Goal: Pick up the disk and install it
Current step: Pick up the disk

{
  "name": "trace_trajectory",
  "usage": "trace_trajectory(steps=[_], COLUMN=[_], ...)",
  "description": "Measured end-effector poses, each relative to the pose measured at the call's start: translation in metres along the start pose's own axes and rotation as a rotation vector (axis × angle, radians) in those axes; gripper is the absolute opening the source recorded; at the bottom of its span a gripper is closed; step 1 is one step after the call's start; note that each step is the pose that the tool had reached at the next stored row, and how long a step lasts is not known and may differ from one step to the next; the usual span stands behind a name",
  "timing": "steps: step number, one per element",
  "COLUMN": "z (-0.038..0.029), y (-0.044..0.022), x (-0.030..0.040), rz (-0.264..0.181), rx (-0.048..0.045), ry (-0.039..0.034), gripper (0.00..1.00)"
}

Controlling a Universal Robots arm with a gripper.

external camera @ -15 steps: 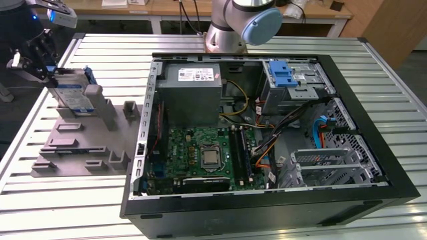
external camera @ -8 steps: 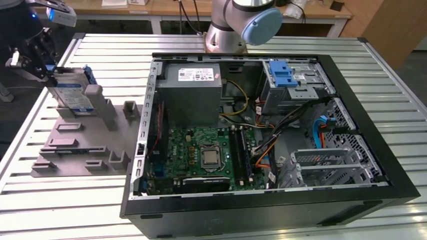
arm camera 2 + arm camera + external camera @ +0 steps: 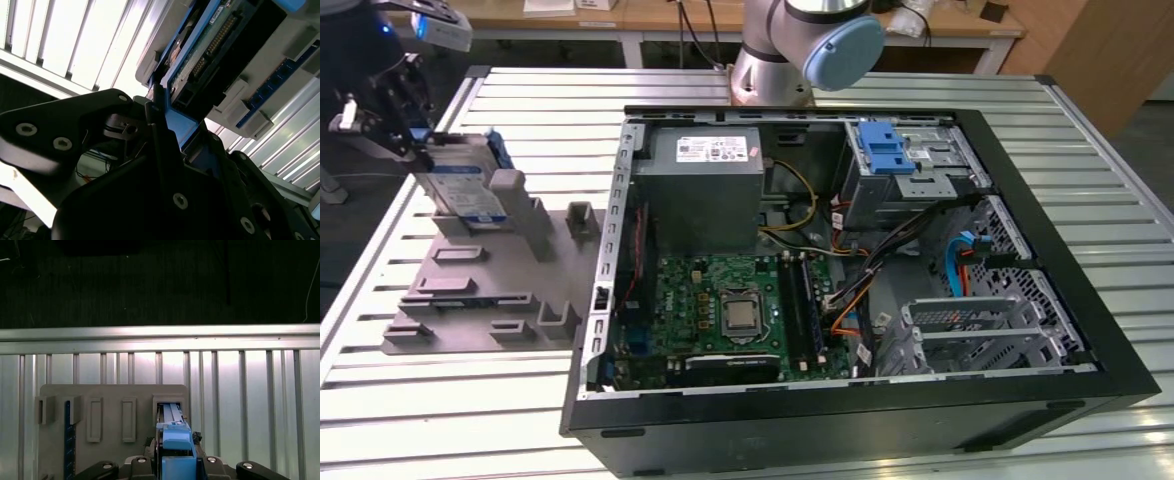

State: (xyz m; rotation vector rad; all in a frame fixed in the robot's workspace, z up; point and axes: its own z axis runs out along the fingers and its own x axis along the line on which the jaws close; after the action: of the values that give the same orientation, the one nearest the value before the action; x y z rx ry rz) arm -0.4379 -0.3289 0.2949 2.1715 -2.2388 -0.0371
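Observation:
The disk, a silver drive with a white-and-blue label in a blue carrier frame, stands on edge in a slot of the grey fixture plate at the exterior view's left. My gripper comes from the left and is shut on the disk's upper end. In the second wrist view the black fingers press on the blue frame, with the drive's connector side beyond them. The first wrist view has the blue carrier between the gripper's finger bases, above the fixture's slot.
An open black computer case lies to the right of the fixture, with a grey power-supply box, a green motherboard and a blue latch on a metal drive cage. The arm's base stands behind it on the slatted metal table.

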Motion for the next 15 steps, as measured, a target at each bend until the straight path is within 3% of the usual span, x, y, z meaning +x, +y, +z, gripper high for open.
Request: trace_trajectory(steps=[15], z=[-0.0054], y=[0.0002], x=[0.0], rz=[0.0], rx=[0.0002], ry=[-0.0001], gripper=[0.36])
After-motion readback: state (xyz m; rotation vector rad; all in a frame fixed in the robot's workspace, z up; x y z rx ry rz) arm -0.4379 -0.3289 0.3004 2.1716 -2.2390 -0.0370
